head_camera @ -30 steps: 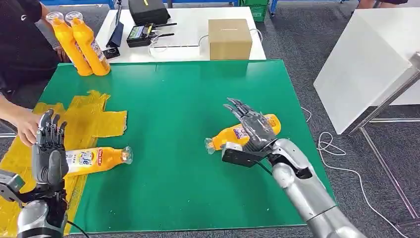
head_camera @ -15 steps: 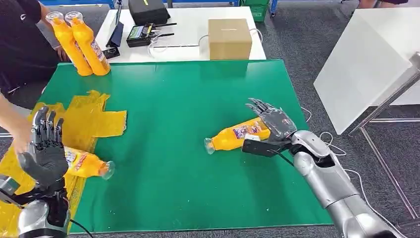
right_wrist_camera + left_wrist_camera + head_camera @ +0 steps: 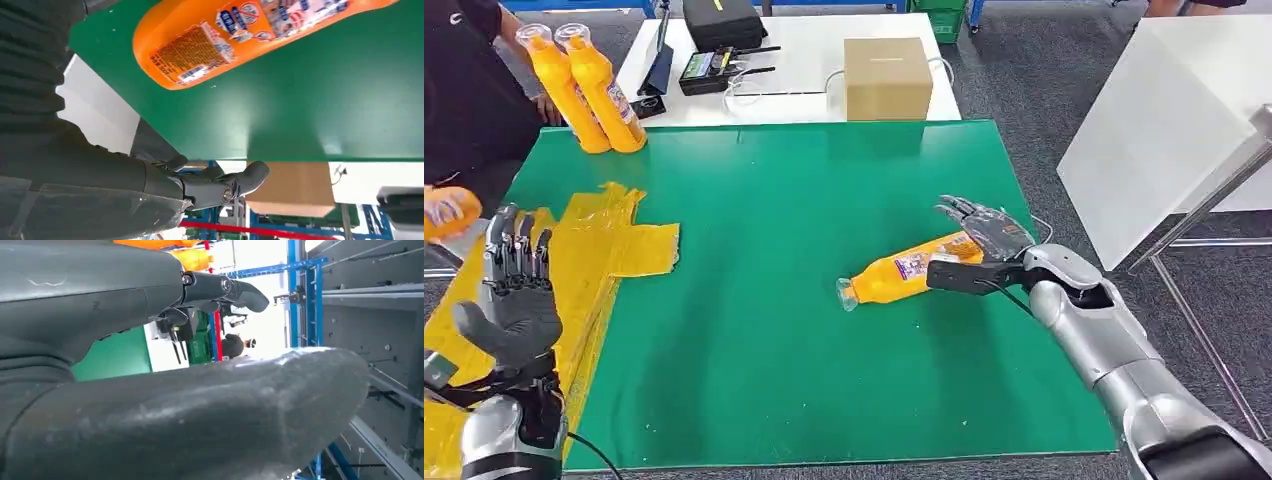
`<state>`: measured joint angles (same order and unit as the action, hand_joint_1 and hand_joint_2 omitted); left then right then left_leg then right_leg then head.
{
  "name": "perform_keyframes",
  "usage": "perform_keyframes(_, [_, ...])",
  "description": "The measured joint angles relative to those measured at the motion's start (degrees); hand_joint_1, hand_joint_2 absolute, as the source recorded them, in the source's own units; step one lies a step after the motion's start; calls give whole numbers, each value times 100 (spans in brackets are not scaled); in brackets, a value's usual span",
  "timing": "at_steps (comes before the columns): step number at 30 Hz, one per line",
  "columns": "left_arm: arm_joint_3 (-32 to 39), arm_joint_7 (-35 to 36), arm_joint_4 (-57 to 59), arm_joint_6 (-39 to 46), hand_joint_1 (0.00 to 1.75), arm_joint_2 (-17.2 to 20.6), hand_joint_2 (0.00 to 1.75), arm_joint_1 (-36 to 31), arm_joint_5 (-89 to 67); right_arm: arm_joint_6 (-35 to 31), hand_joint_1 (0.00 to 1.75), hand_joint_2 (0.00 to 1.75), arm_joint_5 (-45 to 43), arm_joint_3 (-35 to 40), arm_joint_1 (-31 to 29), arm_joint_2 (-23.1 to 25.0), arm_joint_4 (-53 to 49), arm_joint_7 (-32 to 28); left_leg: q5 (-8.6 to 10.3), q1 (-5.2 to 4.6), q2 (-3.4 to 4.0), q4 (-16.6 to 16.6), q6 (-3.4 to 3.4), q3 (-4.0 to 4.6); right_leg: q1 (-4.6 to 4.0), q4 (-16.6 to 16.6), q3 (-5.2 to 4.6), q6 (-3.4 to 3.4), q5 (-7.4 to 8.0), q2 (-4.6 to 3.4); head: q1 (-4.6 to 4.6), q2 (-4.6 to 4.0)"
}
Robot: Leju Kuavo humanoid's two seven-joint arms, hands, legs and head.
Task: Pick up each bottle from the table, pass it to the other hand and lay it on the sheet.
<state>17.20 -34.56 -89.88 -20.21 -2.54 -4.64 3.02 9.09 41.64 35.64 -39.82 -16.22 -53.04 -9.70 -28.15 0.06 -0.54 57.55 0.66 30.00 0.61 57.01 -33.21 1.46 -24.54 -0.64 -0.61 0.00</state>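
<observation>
From my head camera, my right robot hand (image 3: 984, 232) hovers fingers spread, holding nothing, by the bottle (image 3: 902, 270) lying on the green tabletop (image 3: 774, 340); my left robot hand (image 3: 516, 300) stands empty, fingers apart, over the yellow sheet (image 3: 619, 240). My right wrist camera has the bottle (image 3: 250, 35) lying apart from my fingers (image 3: 225, 186).

My right hand (image 3: 984, 232) covers the base end of the bottle (image 3: 902, 270) lying on the green table (image 3: 774, 340), so I cannot tell whether my fingers touch it. In my right wrist view the same bottle (image 3: 240, 35) runs off the picture's edge, its neck cut away. At the table's left edge an orange bottle end (image 3: 446, 212) is blurred and half cut off. My left thumb (image 3: 200, 415) hides most of what lies beyond it.
</observation>
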Motion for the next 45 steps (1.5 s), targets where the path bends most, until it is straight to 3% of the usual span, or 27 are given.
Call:
perform_keyframes(33, [-238,59,206,-140,0,-2,0,-371,190,13,0,175,205,687,-684,756,2170,170,0,0,0,1,0,-1,0,1,0,0,0,0,0,0])
perform_keyframes(45, [-302,85,284,-145,0,-2,0,-416,267,118,0,175,326,820,-788,772,2765,295,1,0,0,2,0,-3,1,0,1,0,0,0,0,0])
